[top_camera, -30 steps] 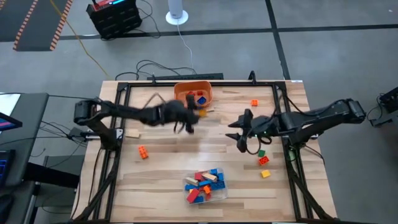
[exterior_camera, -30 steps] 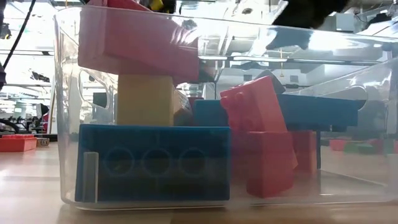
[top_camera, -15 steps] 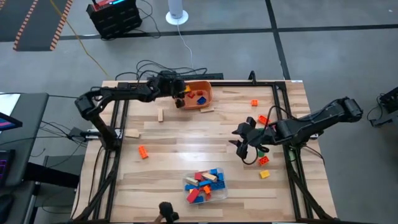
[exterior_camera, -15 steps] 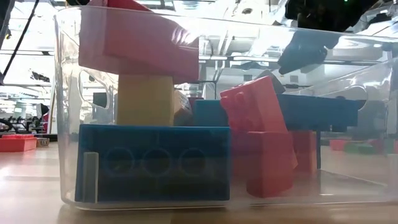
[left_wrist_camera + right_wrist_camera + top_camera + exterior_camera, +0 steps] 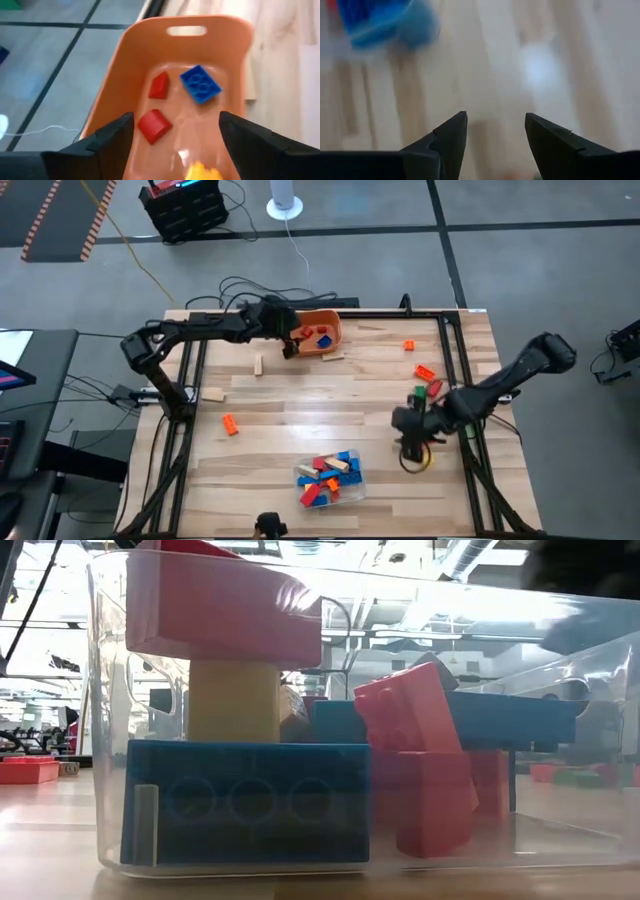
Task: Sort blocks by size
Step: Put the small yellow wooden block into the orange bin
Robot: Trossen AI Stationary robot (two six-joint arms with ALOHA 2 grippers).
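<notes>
Orange bowl point(image 5: 322, 326) sits up at twelve o'clock on the wooden table point(image 5: 300, 420), hard against the far edge. Clear plastic tub point(image 5: 328, 477) down at six, near the front. Black cables point(image 5: 262, 285) trail across the grey floor beyond.

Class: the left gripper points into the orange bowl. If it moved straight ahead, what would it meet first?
Probably the yellow block just ahead of the open left gripper, then the orange bowl floor with its red and blue blocks; depth is uncertain.
</notes>
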